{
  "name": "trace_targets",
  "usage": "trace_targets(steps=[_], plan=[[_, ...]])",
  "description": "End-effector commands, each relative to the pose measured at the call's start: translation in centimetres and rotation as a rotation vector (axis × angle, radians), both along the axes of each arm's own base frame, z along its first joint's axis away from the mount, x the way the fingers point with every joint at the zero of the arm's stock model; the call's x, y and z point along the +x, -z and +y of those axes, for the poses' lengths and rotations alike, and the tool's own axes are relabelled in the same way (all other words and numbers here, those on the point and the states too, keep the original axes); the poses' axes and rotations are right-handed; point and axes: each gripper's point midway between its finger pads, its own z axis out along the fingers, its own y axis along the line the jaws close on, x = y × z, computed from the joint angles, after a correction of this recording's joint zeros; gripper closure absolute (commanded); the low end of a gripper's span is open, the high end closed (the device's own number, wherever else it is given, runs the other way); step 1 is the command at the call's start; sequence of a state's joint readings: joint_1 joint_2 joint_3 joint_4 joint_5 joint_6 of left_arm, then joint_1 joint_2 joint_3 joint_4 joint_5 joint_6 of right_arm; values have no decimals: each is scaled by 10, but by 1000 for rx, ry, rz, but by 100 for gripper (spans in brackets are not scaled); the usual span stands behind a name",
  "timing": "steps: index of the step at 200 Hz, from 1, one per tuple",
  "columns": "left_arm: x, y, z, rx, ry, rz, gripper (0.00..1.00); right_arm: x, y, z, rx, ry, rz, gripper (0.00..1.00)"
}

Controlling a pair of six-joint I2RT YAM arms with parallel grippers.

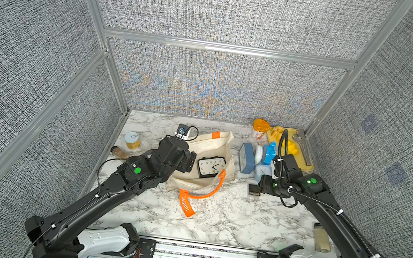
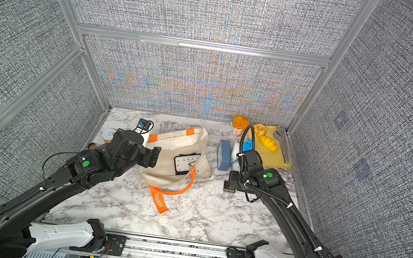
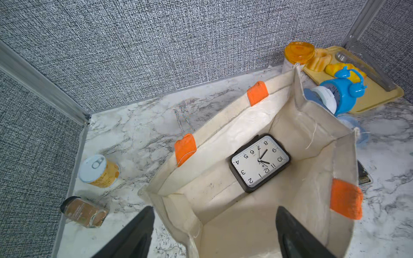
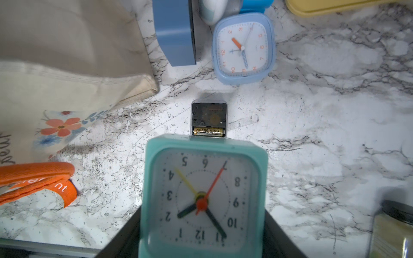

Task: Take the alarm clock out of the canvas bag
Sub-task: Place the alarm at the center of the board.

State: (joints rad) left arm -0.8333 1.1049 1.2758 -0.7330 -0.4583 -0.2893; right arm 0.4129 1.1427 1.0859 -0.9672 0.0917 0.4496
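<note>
Two robot arms flank a cream canvas bag (image 1: 207,146) sagging open on a marble table (image 1: 228,219). A black alarm clock (image 3: 260,163) sits inside the bag, dial showing, against the lining. The left gripper (image 3: 214,212) hangs at the bag's mouth, jaws spread wide & empty, w/ one finger outside the rim. Beside the bag, the right gripper (image 4: 202,223) clamps a teal alarm clock (image 4: 203,189) near a small battery clock module (image 4: 209,119), w/ a light-blue clock (image 4: 242,49) lying just beyond
</note>
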Motion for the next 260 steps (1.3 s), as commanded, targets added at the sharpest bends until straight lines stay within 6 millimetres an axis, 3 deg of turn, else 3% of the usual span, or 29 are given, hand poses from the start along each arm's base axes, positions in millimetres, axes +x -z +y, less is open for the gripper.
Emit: trace_targets(steps=[1,28,70,113,152,198,260], plan=[[-1,0,-3,-33,4,6,14,8,7,2,41,9,6,40],[-5,5,1,-43,-2,15,14,17,22,-7,49,46,41,40],[-8,13,2,-40,0,31,14,51,33,-20,28,85,39,40],[-8,17,3,-29,-4,37,14,75,62,-30,-32,57,101,40],[-9,23,4,-23,-5,48,14,62,69,-26,-4,42,110,40],[-7,25,-2,-26,13,59,14,35,91,-43,-39,84,152,40],[-9,21,-1,-38,2,65,14,48,112,-62,-68,111,191,40]])
